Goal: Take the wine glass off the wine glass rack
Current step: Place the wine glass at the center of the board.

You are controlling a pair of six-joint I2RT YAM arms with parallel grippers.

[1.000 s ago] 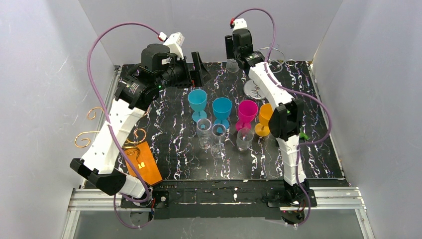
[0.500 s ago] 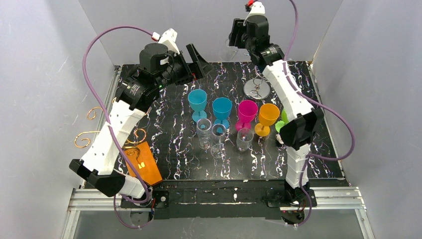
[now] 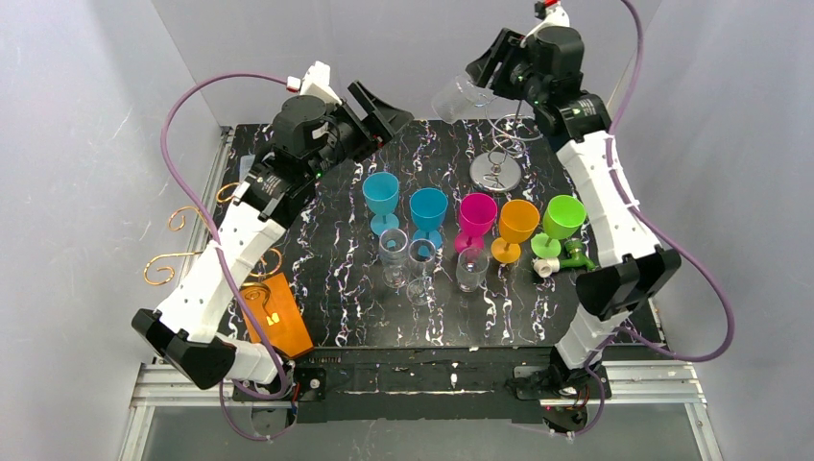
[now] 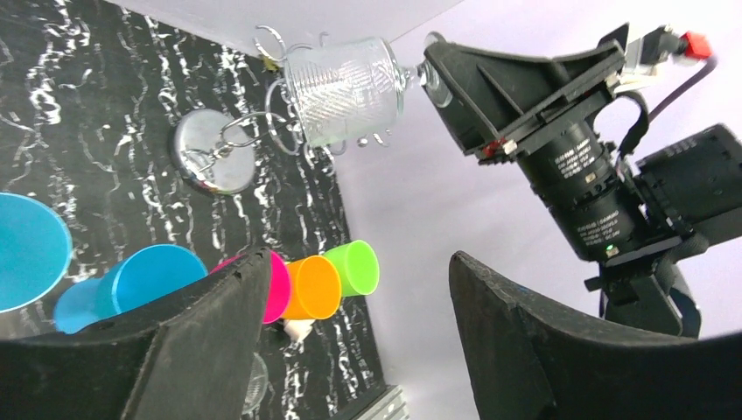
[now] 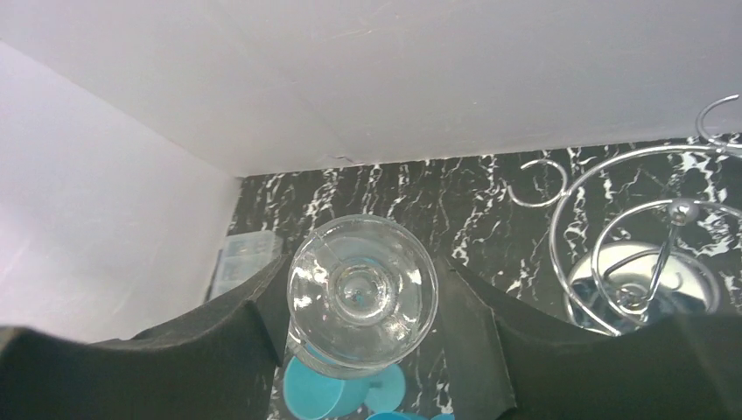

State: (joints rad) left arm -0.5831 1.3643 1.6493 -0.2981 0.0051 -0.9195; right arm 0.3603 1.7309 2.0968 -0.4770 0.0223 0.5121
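In the last second the right gripper (image 3: 487, 75) has risen from the rack (image 3: 496, 171) at the far edge of the table (image 3: 336, 288). Its fingers are clamped on the glass (image 3: 456, 98), which now hangs tilted in the air clear of the rack, so the removal looks done. The left gripper (image 3: 382, 108) gapes wide above the far edge; no writing is legible.

The right arm (image 3: 605, 192) is extended high toward the rear, with its wrist raised above the far edge. The right gripper (image 3: 483, 79) is clamped on the wine glass (image 3: 459, 96). The left arm (image 3: 230, 250) is reached forward and upward. The left gripper (image 3: 382, 106) is held aloft with its jaws spread wide, nothing gripped.
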